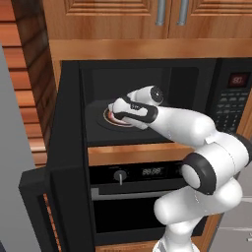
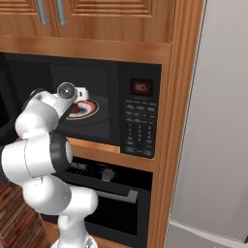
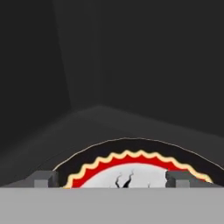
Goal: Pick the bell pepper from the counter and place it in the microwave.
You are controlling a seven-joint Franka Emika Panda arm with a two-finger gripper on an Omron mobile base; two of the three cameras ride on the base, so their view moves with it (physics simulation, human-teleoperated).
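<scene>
The microwave (image 1: 197, 74) stands open, its black door (image 1: 66, 147) swung out to the left. My gripper (image 1: 114, 110) is inside the dark cavity, low over the white-red-black turntable plate (image 1: 106, 119). In the hand view the gripper (image 3: 111, 179) is open: its fingertips (image 3: 42, 178) stand wide apart, with nothing but the plate (image 3: 131, 159) showing between them. From the right, the hand (image 2: 80, 96) hangs over the plate (image 2: 92, 107). A dark red patch (image 2: 76, 111) lies on the plate under the hand; I cannot tell whether it is the bell pepper or the plate's red ring.
A keypad panel with a red display (image 2: 140, 123) sits at the microwave's right. Below is a black oven with a knob (image 1: 119, 175) and a handle (image 2: 116, 196). Wooden cabinets (image 1: 123, 12) hang above. A grey fridge wall (image 2: 218, 121) stands to the right.
</scene>
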